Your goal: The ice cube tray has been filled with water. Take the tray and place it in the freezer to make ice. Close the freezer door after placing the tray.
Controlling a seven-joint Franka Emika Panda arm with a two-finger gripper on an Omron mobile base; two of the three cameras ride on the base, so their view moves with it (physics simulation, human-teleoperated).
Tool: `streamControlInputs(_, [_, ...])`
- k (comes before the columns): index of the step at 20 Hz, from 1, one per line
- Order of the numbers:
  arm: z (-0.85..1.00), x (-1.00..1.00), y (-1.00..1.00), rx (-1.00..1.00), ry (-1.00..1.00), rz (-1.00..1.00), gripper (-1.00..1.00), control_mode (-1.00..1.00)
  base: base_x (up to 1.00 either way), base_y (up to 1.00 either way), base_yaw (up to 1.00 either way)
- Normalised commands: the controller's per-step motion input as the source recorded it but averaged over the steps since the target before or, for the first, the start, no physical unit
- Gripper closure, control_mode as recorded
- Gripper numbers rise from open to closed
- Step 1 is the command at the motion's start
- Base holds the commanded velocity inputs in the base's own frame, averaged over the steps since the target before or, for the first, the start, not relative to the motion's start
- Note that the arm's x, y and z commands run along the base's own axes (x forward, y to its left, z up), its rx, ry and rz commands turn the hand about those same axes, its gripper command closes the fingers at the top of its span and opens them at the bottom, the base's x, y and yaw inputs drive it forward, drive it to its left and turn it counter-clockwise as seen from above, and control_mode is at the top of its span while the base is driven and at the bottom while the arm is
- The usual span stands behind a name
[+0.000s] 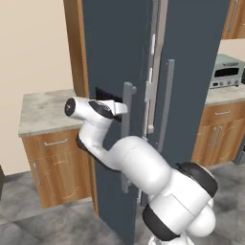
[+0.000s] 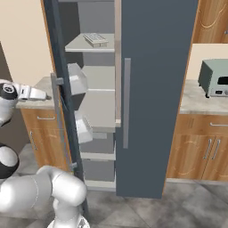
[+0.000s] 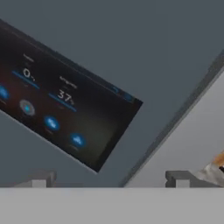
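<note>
Even flat rendered light, soft shadows — hand view dim, slightly blurred

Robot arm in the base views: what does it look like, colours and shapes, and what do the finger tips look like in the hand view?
The glossy white arm is built of rounded, bulbous segments with black bands at the joints and a dark disc on the wrist's end. No cables show. The two-finger gripper shows as two small, blocky grey finger tips.

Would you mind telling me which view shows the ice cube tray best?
The right base view: the ice cube tray lies in plain sight on an upper freezer shelf. From the left base view, the half-open freezer door screens the shelves. The hand view faces the door's dispenser panel.
</note>
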Motion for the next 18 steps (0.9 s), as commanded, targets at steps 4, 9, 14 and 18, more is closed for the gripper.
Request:
streamControlInputs(4, [0.00,0.78,-1.00,0.10,-0.23,0.16,-1.00,-1.00,0.00,0.00,0.00])
streamControlInputs(9, [0.00,0.85,-1.00,0.20,-0.22,0.31,-1.00,-1.00,0.00,0.00,0.00])
streamControlInputs(14, [0.00,0.89,-1.00,0.24,-0.15,0.34,-1.00,-1.00,0.00,0.00,0.00])
streamControlInputs(18, [0.08,0.91,-1.00,0.24,-0.05,0.32,-1.00,-1.00,0.00,0.00,0.00])
